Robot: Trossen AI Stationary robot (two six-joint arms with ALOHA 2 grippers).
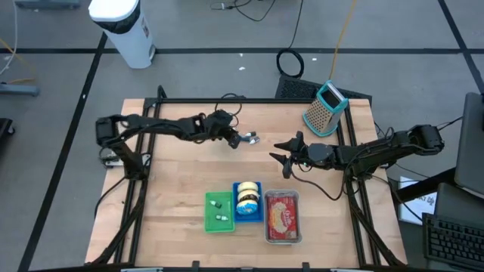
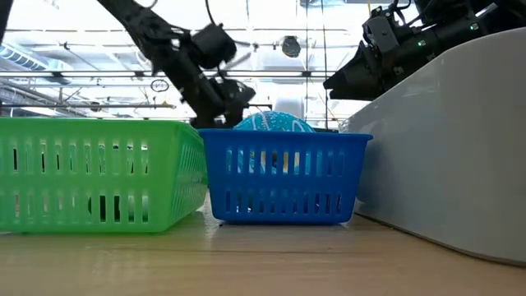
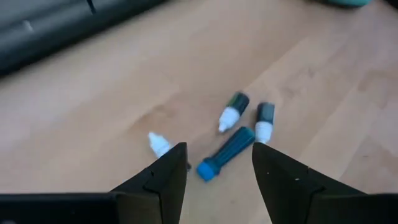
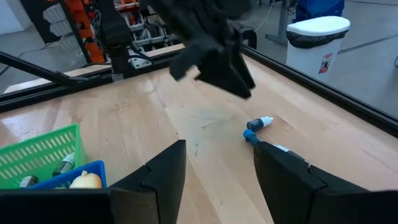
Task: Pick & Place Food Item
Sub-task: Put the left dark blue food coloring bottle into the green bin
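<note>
- Pale wooden table (image 1: 174, 181) with a dark frame stands on a grey floor; a white bin (image 1: 125, 30) sits beyond its far edge and a teal-topped grater (image 1: 325, 108) on the table near its far right corner.
- Left gripper (image 1: 240, 140) hangs above a cluster of small bottles (image 3: 239, 127) lying on the bare wood, jaws apart with nothing between them.
- Seen past the left gripper's fingers (image 3: 165, 177), the cluster lies just ahead: one blue-capped bottle (image 3: 225, 154) on its side, two dark bottles with white tips beside it, and one white-tipped piece nearest the left finger.
- Right gripper (image 1: 283, 157) waits near the cluster on its other side, jaws spread and empty.
- Nearer the table's front edge than the bottles stand a green basket (image 1: 219, 212) holding small bottles, a blue basket (image 1: 247, 202) with round pale food, and a grey tray (image 1: 283, 217) of red food, side by side.
</note>
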